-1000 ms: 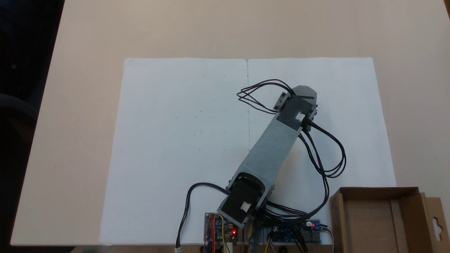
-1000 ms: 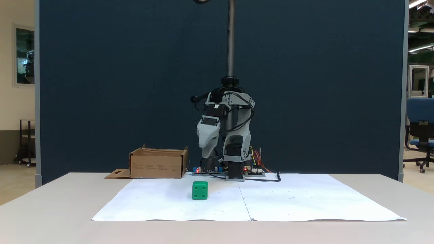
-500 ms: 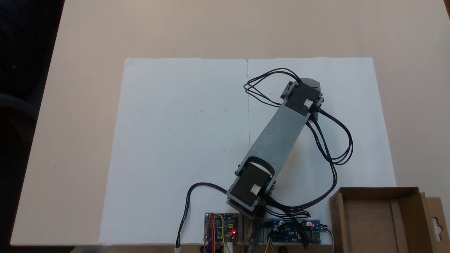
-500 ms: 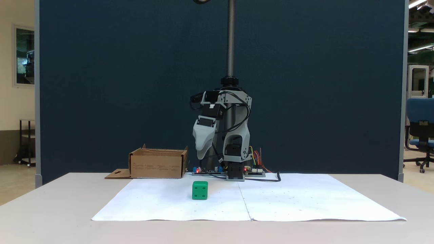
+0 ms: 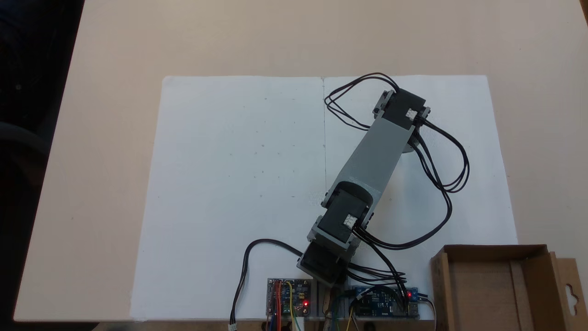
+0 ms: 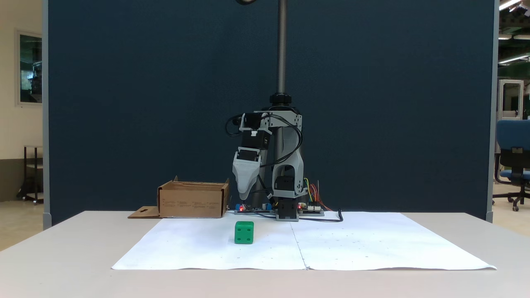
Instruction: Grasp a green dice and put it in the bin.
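We find the table (image 6: 62, 248) carrying a white paper sheet (image 6: 352, 244), with the arm (image 5: 374, 151) reaching out over that sheet from its base at the electronics boards (image 5: 289, 296). In the top-down fixed view the arm's upper link covers whatever lies beneath its far end. The bin (image 6: 192, 200) stands at the sheet's edge beside the base, open side up, its flap (image 6: 143, 212) lying flat on the table. The claw (image 6: 245, 194) hangs nose-down above the sheet; its jaws line up one behind the other, so we cannot tell whether they are apart or together. The green dice (image 6: 244, 232) sits on the sheet, in front of and below the claw, untouched.

We judge the step in hand to be the approach. To do it well, we advise confirming the jaws are parted wider than the cube, centring over it, squaring the jaws to two opposite flat faces, then descending straight, since an off-centre descent would likely nudge the cube aside.
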`<action>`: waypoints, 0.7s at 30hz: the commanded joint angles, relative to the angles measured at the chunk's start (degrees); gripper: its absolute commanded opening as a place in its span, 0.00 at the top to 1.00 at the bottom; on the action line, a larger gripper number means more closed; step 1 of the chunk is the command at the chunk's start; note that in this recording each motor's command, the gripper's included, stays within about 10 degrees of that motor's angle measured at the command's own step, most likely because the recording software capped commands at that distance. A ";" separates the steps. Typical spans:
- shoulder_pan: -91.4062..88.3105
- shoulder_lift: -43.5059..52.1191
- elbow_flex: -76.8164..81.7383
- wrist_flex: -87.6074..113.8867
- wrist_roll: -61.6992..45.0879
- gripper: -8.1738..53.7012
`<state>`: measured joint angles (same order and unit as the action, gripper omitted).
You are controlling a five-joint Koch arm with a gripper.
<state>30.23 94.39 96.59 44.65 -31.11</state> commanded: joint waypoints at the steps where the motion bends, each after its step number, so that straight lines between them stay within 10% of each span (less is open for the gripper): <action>1: 0.44 0.26 -2.81 3.43 -2.64 0.18; 21: -2.72 -5.45 -3.69 4.22 15.56 0.18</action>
<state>27.33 88.07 95.36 48.43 -18.19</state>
